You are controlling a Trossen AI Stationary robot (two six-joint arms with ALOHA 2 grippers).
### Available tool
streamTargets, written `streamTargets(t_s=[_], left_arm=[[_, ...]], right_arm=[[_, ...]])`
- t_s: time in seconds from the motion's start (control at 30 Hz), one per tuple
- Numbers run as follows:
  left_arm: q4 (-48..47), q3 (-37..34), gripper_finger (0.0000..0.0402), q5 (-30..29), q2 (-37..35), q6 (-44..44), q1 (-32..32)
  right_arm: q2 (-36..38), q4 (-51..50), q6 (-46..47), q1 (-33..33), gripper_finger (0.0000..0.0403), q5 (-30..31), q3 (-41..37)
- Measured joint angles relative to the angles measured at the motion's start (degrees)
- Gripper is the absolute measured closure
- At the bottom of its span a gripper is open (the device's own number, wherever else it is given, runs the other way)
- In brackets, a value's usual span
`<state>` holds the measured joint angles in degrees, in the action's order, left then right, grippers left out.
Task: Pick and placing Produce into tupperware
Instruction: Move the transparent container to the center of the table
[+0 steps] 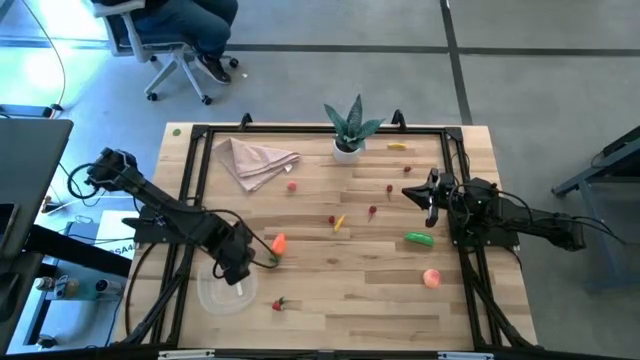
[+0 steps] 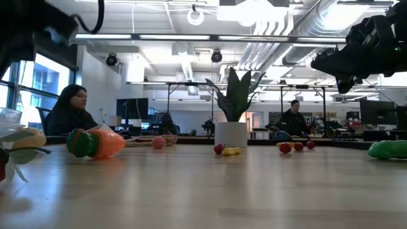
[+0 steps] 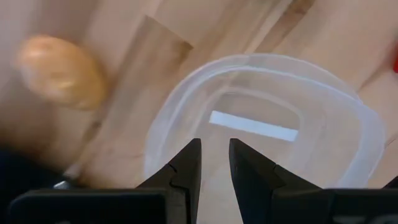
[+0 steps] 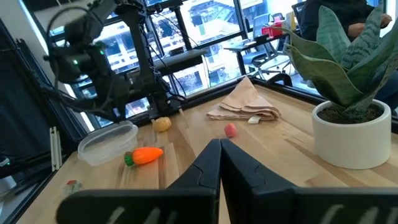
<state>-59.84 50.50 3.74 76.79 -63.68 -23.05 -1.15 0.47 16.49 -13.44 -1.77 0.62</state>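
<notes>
Leftmost on the wooden table [image 1: 330,290], the left gripper [image 1: 243,272] hangs over the tupperware [image 1: 222,292], its fingers [image 3: 186,171] drawn nearly together with nothing between them; the clear tub sits near the front left corner and looks empty in the left wrist view. Just beside that gripper lies the orange carrot [image 1: 279,243], and a small red piece [image 1: 280,304] sits next to the tub toward the front edge. Farther back, the beige napkin [image 1: 255,160] lies crumpled, with a pink piece [image 1: 292,185] near it. Around the middle are tiny red pieces [image 1: 332,220] and a small yellow piece [image 1: 339,224], while the potted plant [image 1: 349,130] stands at the back edge with the banana [image 1: 397,146] beside it. To the right, the cucumber [image 1: 419,238] and the peach [image 1: 431,278] lie apart. Above the table's right side, the right gripper [image 1: 417,194] is clenched and empty. A seated person [image 2: 70,111] shows beyond the table.
</notes>
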Motion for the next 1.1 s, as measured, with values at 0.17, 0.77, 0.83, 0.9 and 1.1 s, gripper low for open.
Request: streamTargets(t_s=[0.17, 0.77, 0.83, 0.9, 1.1], left_arm=[[11.6, -5.8, 0.033, 6.3, 1.4, 0.2, 0.2], [26.6, -6.6, 0.033, 0.8, 12.7, 12.4, 6.9], [28.6, -6.6, 0.033, 1.8, 13.3, 15.0, 8.8], [31.1, -6.5, 0.033, 3.2, 14.0, 17.6, 10.6], [31.1, -4.2, 0.033, 3.9, 14.3, 23.5, 15.2]], right_arm=[[0.0, 0.0, 0.0, 0.0, 0.0402, -0.2, 0.0], [-0.5, 0.1, -2.0, 0.0, 0.0402, -0.4, 0.0], [-0.6, 0.1, -2.3, 0.0, 0.0402, -0.4, 0.0], [-0.6, 0.1, -2.4, 0.0, 0.0402, -0.4, 0.0], [-0.7, 0.1, -2.0, 0.0, 0.0402, -0.4, 0.0]])
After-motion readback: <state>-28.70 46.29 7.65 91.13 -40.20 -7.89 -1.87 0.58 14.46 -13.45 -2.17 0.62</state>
